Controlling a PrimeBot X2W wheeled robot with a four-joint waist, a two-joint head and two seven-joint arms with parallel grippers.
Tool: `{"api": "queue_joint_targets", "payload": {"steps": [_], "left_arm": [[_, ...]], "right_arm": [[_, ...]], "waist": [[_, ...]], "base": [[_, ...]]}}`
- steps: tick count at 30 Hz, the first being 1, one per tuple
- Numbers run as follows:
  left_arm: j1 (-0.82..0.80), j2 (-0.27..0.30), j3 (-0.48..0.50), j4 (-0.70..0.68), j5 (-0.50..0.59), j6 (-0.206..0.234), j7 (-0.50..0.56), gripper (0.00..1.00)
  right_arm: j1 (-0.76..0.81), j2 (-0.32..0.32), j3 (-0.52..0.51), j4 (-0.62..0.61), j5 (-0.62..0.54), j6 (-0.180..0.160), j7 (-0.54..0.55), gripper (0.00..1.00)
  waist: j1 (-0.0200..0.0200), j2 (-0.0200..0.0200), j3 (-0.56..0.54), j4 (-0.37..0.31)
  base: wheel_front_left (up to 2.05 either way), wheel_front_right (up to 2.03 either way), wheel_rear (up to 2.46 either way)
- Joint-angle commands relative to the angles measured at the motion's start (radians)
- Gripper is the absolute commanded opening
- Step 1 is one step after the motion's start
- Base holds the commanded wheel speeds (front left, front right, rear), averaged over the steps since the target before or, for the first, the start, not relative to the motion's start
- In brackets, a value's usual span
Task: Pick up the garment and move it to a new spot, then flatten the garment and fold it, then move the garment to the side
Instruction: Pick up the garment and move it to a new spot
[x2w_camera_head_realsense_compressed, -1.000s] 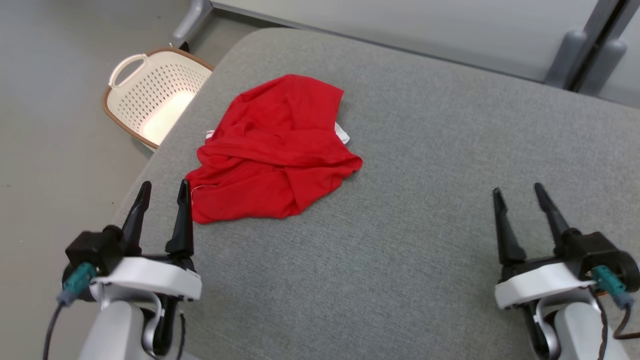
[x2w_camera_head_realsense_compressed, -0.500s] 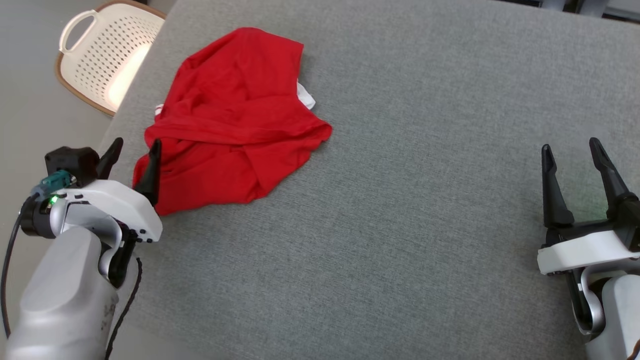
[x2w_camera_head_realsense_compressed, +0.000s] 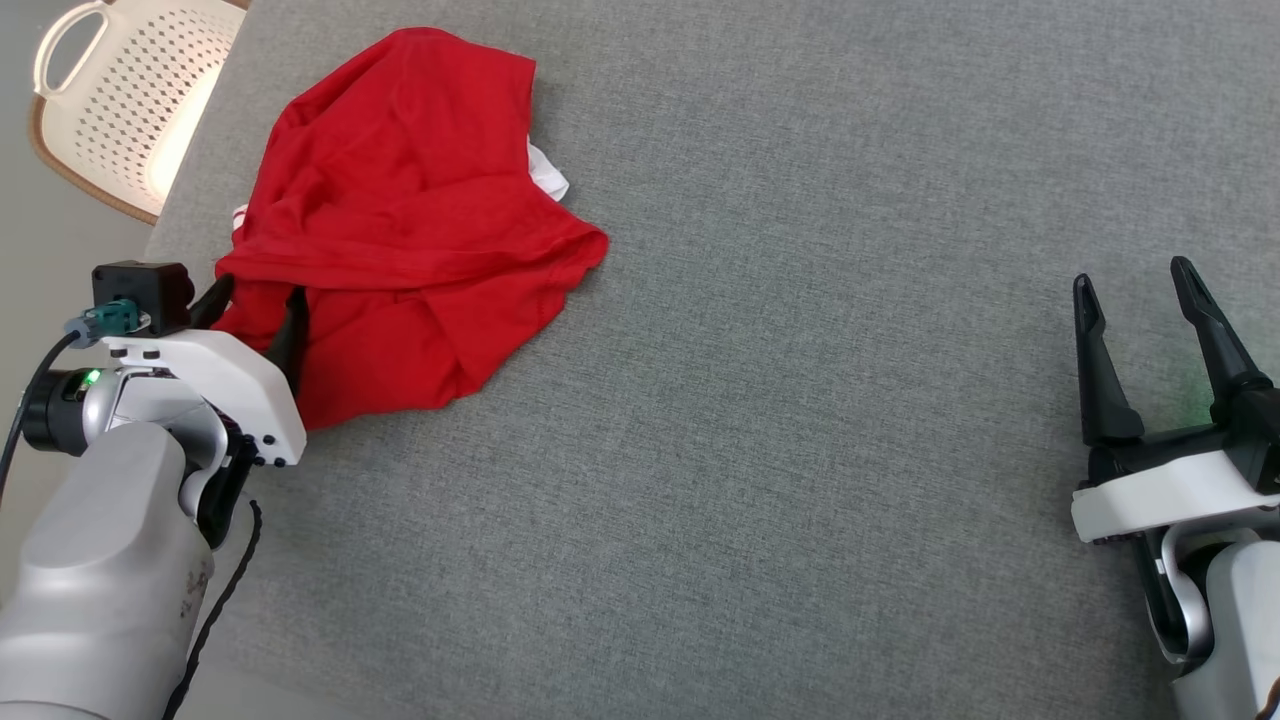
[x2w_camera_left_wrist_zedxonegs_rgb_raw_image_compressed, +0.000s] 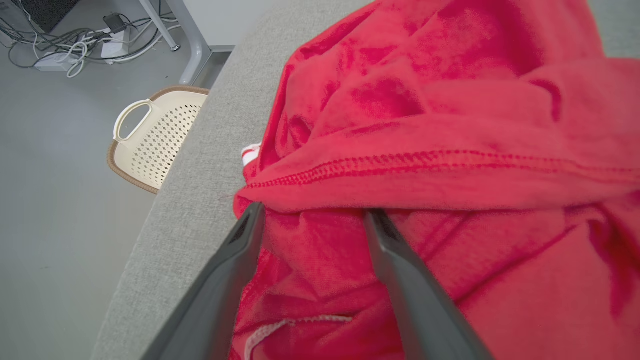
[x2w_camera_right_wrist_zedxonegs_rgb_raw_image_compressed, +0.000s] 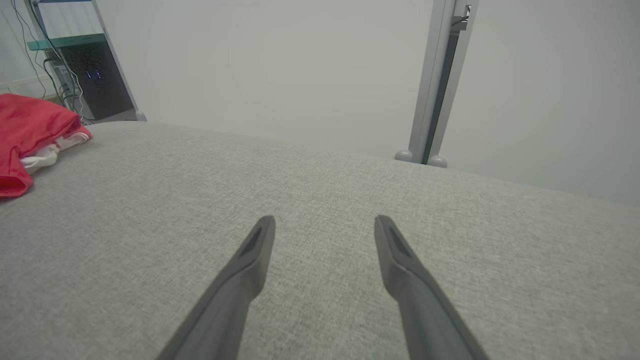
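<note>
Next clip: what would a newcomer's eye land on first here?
A crumpled red garment lies at the left of the grey fabric surface, beside its edge. The left gripper, jaws open, is at the garment's near folds; the right gripper hangs open far off to the right.

Garment (x2w_camera_head_realsense_compressed: 400, 210): red fabric, crumpled in overlapping folds, stitched hem exposed, white trim at two edges. Lies at far left of grey padded surface (x2w_camera_head_realsense_compressed: 800, 400).

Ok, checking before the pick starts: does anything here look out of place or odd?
Only the red garment: crumpled near the left edge of the grey surface, a white piece poking out at its right side. Nothing spilled or damaged.
</note>
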Motion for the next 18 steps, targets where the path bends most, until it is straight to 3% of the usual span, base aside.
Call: {"api": "queue_joint_targets", "payload": {"steps": [1,3,13,18], "left_arm": [[-0.017,0.001,-0.014,0.008,-0.013,-0.001,0.003,0.92],[-0.027,0.007,-0.036,0.017,-0.033,-0.001,-0.003,0.0],[-0.049,0.047,-0.1,-0.008,-0.057,-0.001,-0.132,0.0],[-0.035,0.057,-0.103,-0.145,-0.043,-0.001,-0.148,0.0]], "right_arm": [[-0.003,-0.006,-0.002,-0.002,-0.006,-0.001,0.004,1.0],[-0.005,-0.003,0.0,-0.001,-0.007,-0.001,0.006,1.0],[0.007,0.041,0.007,0.063,0.01,-0.001,-0.045,1.0],[0.013,0.066,0.009,0.111,0.023,-0.001,-0.078,1.0]], "waist": [[0.0,0.0,0.001,-0.004],[0.0,0.0,-0.001,-0.009],[0.0,0.0,-0.081,-0.02],[0.0,0.0,-0.154,-0.025]], "base": [[0.0,0.0,0.0],[0.0,0.0,0.0],[0.0,0.0,0.0],[0.0,0.0,0.0]]}}
